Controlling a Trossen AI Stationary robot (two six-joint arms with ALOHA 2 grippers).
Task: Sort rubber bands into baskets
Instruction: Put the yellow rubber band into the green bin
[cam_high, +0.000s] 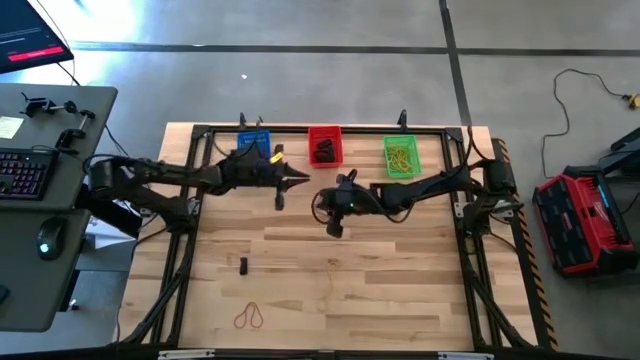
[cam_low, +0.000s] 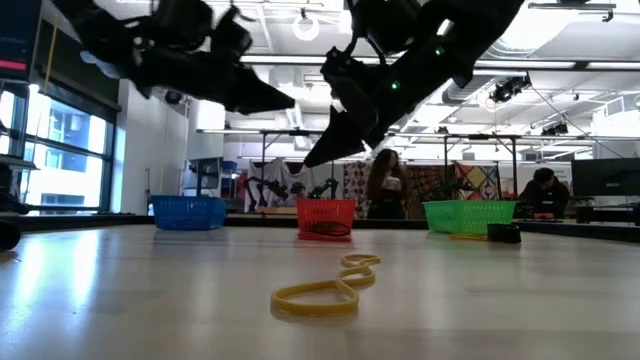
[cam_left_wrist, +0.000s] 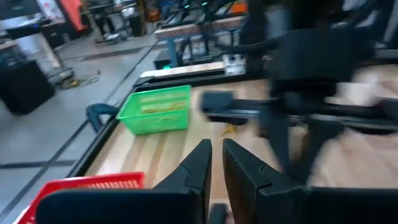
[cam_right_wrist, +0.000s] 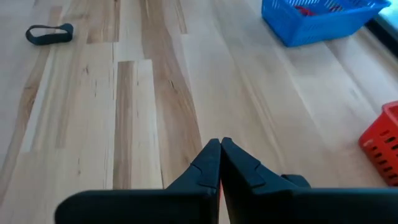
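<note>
Left gripper (cam_high: 300, 181) near blue basket (cam_high: 253, 140): fingers narrowly apart, contents unclear. Right gripper (cam_right_wrist: 220, 144) clenched, empty; black rubber band (cam_right_wrist: 49, 33) well apart.

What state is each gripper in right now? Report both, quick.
Left gripper: jaws nearly closed with a narrow gap, nothing visibly held.
Right gripper: jaws closed, nothing visibly held.

yellow rubber band (cam_low: 325, 287), three baskets (cam_low: 325, 218) behind
</note>
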